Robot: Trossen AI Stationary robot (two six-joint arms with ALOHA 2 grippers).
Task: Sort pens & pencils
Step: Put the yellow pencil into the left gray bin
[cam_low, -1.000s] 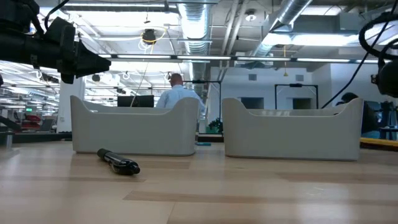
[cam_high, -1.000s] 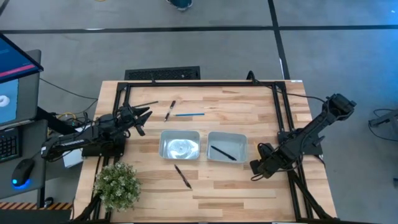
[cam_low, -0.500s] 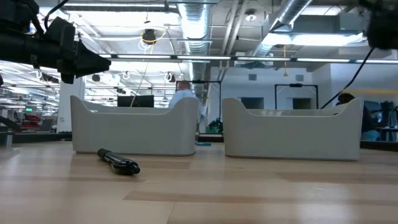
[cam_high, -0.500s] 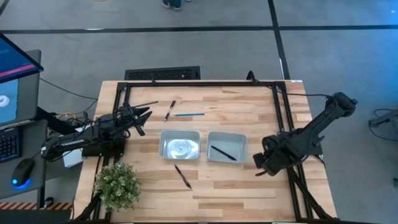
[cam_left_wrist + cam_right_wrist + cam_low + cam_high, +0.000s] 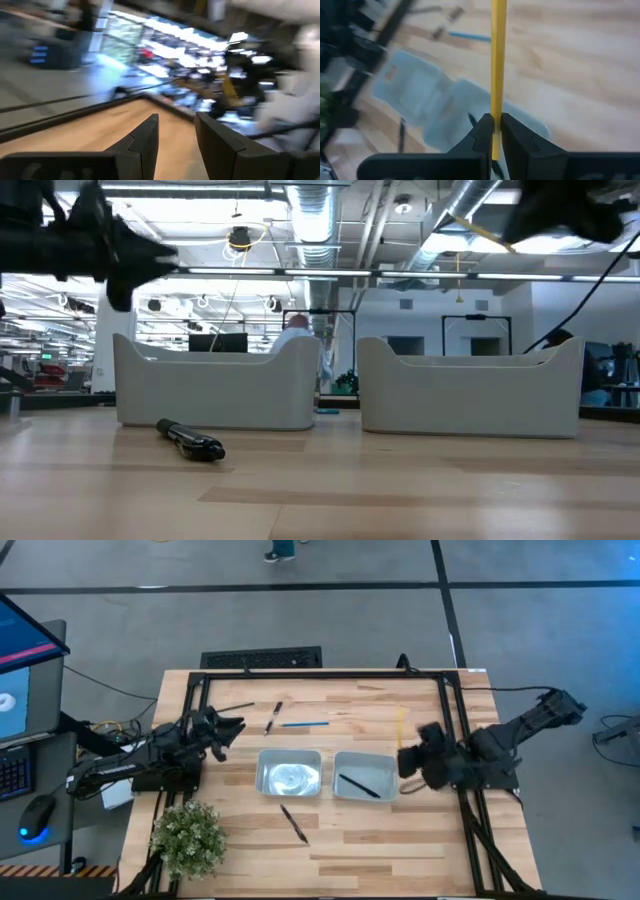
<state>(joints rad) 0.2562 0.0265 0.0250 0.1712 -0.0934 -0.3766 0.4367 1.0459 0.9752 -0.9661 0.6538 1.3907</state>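
Note:
My right gripper point(image 5: 406, 753) hovers over the right edge of the right tray point(image 5: 388, 762) and is shut on the yellow pencil point(image 5: 401, 725). That tray holds one black pen point(image 5: 358, 786). The left tray point(image 5: 268, 766) holds no stick. On the table beyond the trays lie the light blue pencil point(image 5: 304, 724), a black pen point(image 5: 272, 718) and a dark stick point(image 5: 234, 707). Another dark stick point(image 5: 293, 823) lies flat nearer than the trays. My left gripper point(image 5: 235, 726) hangs open above the table's left side, touching nothing. My right gripper pinches the yellow pencil near one end point(image 5: 495, 120) between its two fingers point(image 5: 481, 131). The pencil runs along the fingers and sticks out past their tips toward the table's far edge. It is lifted clear of the table and shows slanted high up as a yellow stick point(image 5: 480, 232) in the low view.
A potted plant point(image 5: 187, 835) stands at the near left corner. Black frame rails point(image 5: 320, 674) run along the far edge and both sides. Bare wood lies nearer than the trays on the right. A person point(image 5: 298, 340) shows in the room behind the table.
My right gripper, shut on the yellow pencil, has risen from the table's near right part and swung toward the far edge and left, ending beside the right tray. The pencil has come up with it, clear of the table. My left gripper has shifted slightly.

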